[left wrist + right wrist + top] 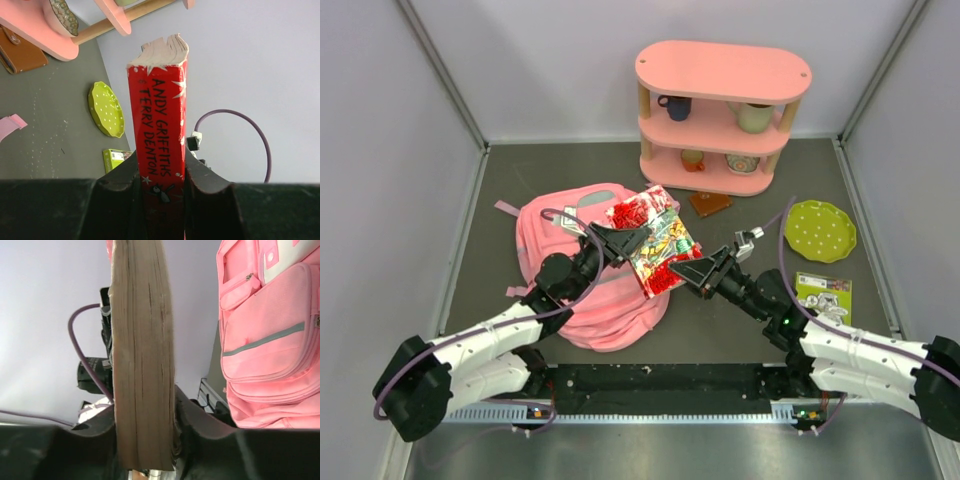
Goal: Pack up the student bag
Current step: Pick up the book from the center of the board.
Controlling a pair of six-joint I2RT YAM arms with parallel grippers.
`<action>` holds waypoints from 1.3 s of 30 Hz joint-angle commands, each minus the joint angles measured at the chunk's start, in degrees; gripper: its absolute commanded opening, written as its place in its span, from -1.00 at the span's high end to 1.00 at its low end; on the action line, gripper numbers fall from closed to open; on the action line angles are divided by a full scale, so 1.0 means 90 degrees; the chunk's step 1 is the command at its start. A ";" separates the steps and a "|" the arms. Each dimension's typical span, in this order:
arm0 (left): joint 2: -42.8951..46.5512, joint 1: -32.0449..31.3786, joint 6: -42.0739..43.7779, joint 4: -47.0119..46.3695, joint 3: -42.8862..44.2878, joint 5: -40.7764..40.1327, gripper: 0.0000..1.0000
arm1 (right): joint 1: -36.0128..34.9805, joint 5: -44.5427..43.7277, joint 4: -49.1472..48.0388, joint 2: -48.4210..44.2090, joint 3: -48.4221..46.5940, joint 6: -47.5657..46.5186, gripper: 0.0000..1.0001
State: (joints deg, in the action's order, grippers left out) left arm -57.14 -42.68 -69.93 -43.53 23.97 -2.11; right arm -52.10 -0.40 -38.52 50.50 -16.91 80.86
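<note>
Top camera looks down from 6 o'clock; left wrist faces 2 o'clock, right wrist 10, both tight on the shared book [660, 245].

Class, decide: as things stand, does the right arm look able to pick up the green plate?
Probably not: the right fingers are closed on the book; the plate itself lies unobstructed.

Soft, even light from above fills all three views, casting only faint shadows beneath the pink shelf [723, 72] on the dark worktop [710, 330], while both wrist views keep the book [159, 115] sharp and their lower edges dark and slightly soft.
</note>
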 commanded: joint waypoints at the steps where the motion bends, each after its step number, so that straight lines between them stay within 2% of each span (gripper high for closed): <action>1: 0.0197 0.0122 -0.0169 -0.0760 -0.0094 0.0195 1.00 | -0.0061 -0.0004 -0.0495 -0.0230 -0.0104 -0.0137 0.50; 2: 0.0207 0.0142 -0.0169 -0.0740 -0.0114 0.0205 1.00 | -0.0071 -0.0004 -0.0485 -0.0259 -0.0114 -0.0156 0.53; 5: 0.0149 0.0142 -0.0179 -0.0749 -0.0124 0.0418 1.00 | -0.0071 0.0016 -0.0184 -0.0289 -0.0279 -0.0234 0.77; 6: 0.0119 0.0152 -0.0160 -0.0740 -0.0114 0.0468 0.91 | -0.0071 0.0016 0.0020 -0.0299 -0.0328 -0.0312 0.87; 7: 0.0109 0.0142 -0.0131 -0.0711 -0.0095 0.0527 0.76 | -0.0071 0.0016 0.0148 -0.0318 -0.0367 -0.0351 0.98; 8: 0.0100 0.0152 -0.0034 -0.0652 -0.0056 0.0585 0.55 | -0.0071 0.0016 0.0265 -0.0347 -0.0426 -0.0429 1.00; 9: 0.0090 0.0162 0.0045 -0.0526 -0.0007 0.0750 0.19 | -0.0071 -0.0004 0.0363 -0.0405 -0.0446 -0.0488 1.00; 10: 0.0119 0.0171 0.0171 -0.0051 0.0061 0.0829 -0.38 | -0.0071 -0.0062 0.0693 -0.0580 -0.0465 -0.0527 1.00; 11: 0.0206 0.0171 0.0424 0.0253 0.0207 0.0917 -0.58 | -0.0071 -0.0246 0.0899 -0.0698 -0.0504 -0.0653 1.00; 12: 0.0265 0.0171 0.0571 0.0624 0.0295 0.0995 -0.68 | -0.0071 -0.0383 0.1220 -0.0863 -0.0533 -0.0732 1.00; 13: 0.0343 0.0181 0.0766 0.1150 0.0412 0.1035 -0.83 | -0.0081 -0.0520 0.1891 -0.1010 -0.0572 -0.0800 1.00; 15: 0.0577 0.0181 0.1479 0.2555 0.0695 0.0987 -0.93 | -0.0071 -0.0979 0.2636 -0.1566 -0.0690 -0.1015 1.00; 16: 0.0665 0.0191 0.1974 0.3035 0.0880 0.0938 -0.96 | -0.0081 -0.1135 0.2939 -0.1733 -0.0729 -0.1083 1.00; 17: 0.0859 0.0181 0.2230 0.3977 0.0969 0.0841 -0.96 | -0.0061 -0.1465 0.3571 -0.2102 -0.0787 -0.1219 1.00; 19: 0.1026 0.0181 0.2931 0.4803 0.1251 0.0491 -0.96 | -0.0071 -0.1799 0.4199 -0.2426 -0.0856 -0.1318 1.00; 20: 0.1143 0.0181 0.3187 0.5735 0.1321 0.0411 -0.96 | -0.0071 -0.2091 0.4686 -0.2727 -0.0875 -0.1405 1.00; 22: 0.1193 0.0191 0.3782 0.6667 0.1651 -0.0006 -0.96 | -0.0061 -0.2356 0.5157 -0.3022 -0.0885 -0.1435 1.00; 24: 0.1067 0.0191 0.4242 0.7818 0.1926 0.0077 -0.96 | -0.0061 -0.2611 0.5607 -0.3353 -0.0866 -0.1484 1.00; 25: 0.1018 0.0181 0.4660 0.8057 0.2091 0.0204 -0.96 | -0.0061 -0.2660 0.5715 -0.3423 -0.0856 -0.1504 1.00; 27: 0.0871 0.0152 0.4888 0.8671 0.2239 0.0663 -0.93 | -0.0061 -0.2777 0.6017 -0.3589 -0.0875 -0.1553 1.00; 31: 0.0589 0.0103 0.5610 0.9151 0.2463 0.0927 -0.90 | -0.0061 -0.2816 0.6175 -0.3872 -0.0778 -0.1660 1.00; 35: 0.0383 0.0025 0.5846 0.9260 0.2640 0.1678 -0.72 | -0.0061 -0.2778 0.6311 -0.4019 -0.0700 -0.1592 1.00; 39: 0.0110 -0.0150 0.5836 0.9475 0.2767 0.1787 -0.70 | -0.0061 -0.2690 0.6399 -0.4058 -0.0680 -0.1504 1.00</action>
State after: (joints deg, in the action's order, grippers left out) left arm -54.70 -42.52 -20.64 39.11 45.54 10.20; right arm -52.42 -23.46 22.17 15.09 -21.06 67.24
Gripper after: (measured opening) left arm 0.851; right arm 0.234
